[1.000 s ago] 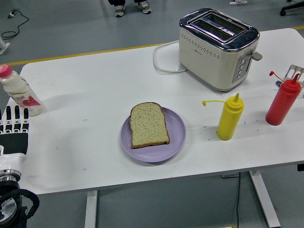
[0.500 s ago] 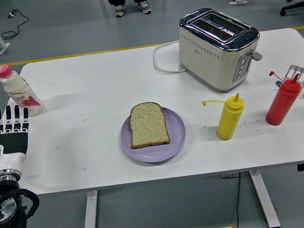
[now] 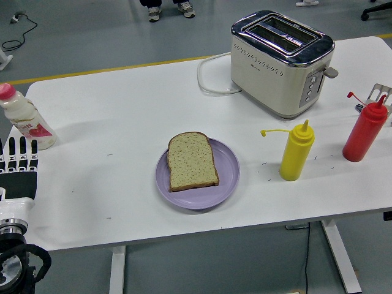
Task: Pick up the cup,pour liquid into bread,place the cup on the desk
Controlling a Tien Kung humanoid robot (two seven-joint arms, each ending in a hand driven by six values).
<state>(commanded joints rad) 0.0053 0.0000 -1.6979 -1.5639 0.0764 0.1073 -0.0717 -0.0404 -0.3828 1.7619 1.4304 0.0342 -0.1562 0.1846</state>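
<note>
A slice of brown bread (image 3: pixel 192 160) lies on a lilac plate (image 3: pixel 228 176) at the middle of the white table. No cup shows; a yellow squeeze bottle (image 3: pixel 296 151) with its cap hanging off stands right of the plate, and a red squeeze bottle (image 3: pixel 365 130) further right. My left hand (image 3: pixel 18 160) rests at the table's left edge, fingers straight and spread, pointing away from me, holding nothing. It sits just below a milk bottle (image 3: pixel 22 117) with a pink cap. My right hand is out of view.
A cream and chrome toaster (image 3: pixel 281 61) stands at the back right, its white cord (image 3: pixel 211 79) looping to its left. A metal object (image 3: pixel 377 95) pokes in at the right edge behind the red bottle. A person's shoes (image 3: pixel 168 8) show beyond the table's far side.
</note>
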